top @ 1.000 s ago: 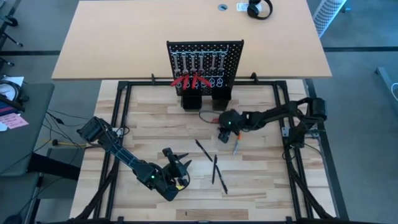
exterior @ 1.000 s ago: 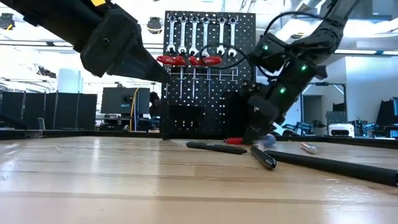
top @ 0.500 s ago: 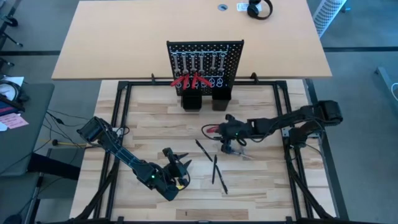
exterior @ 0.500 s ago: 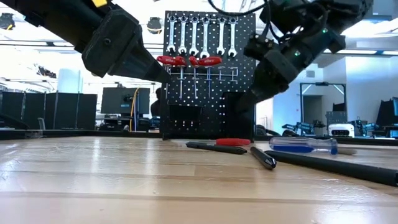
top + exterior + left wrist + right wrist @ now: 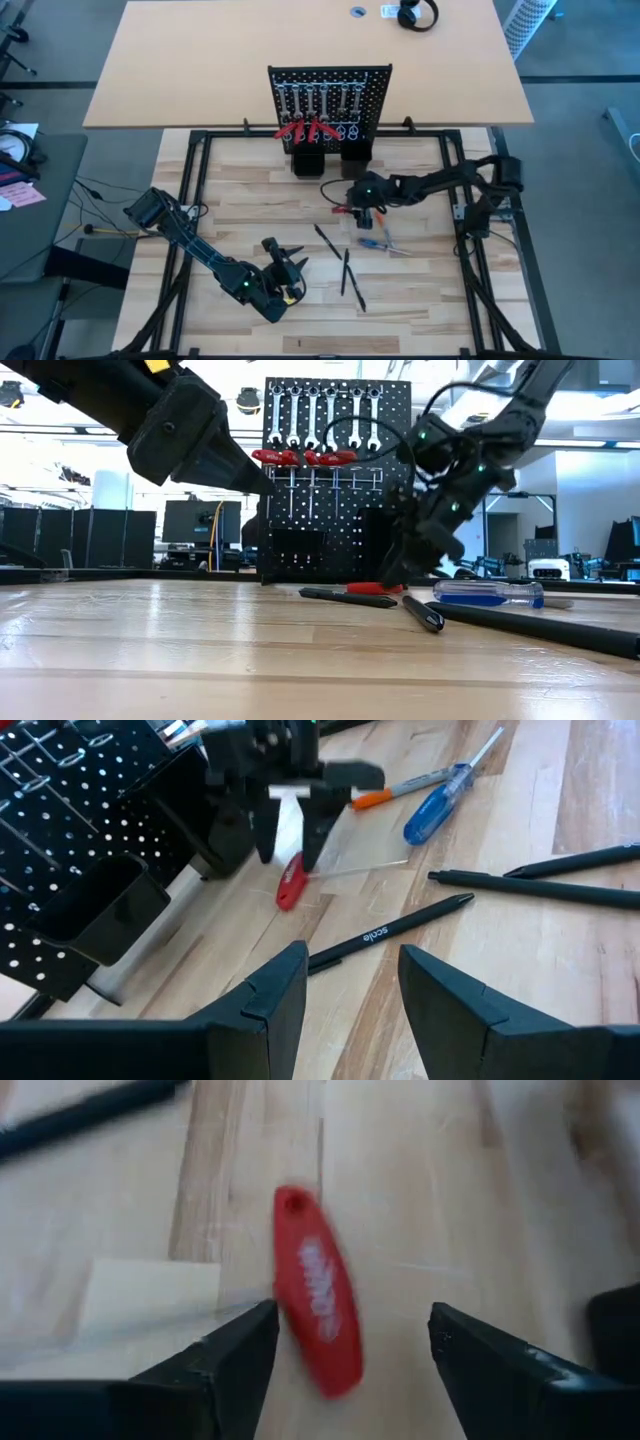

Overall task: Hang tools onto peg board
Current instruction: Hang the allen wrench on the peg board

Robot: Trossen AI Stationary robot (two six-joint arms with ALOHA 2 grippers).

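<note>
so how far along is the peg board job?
Done: silver wrenches and red-handled pieces hang on the black perforated peg board. In hand: open right gripper over a red-handled tool. Left: blue-handled screwdriver, black stick tools. Left gripper waits, open.

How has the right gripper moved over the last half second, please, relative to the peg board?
Yes. In the high view the right gripper has moved nearer the peg board, leaving the blue-handled screwdriver behind; its jaws now straddle the red-handled tool.

- Peg board (image 5: 329, 95): black, dotted with pale holes; silver wrenches (image 5: 320, 415) and red handles (image 5: 300, 457) hang on it.
- Red-handled tool (image 5: 318, 1305): bright red with white lettering.
- Screwdriver (image 5: 434, 810), at 4 o'clock of it: blue handle.
- Stick tools (image 5: 345, 270): black.
- Table (image 5: 250, 220): pale striped wood.
</note>
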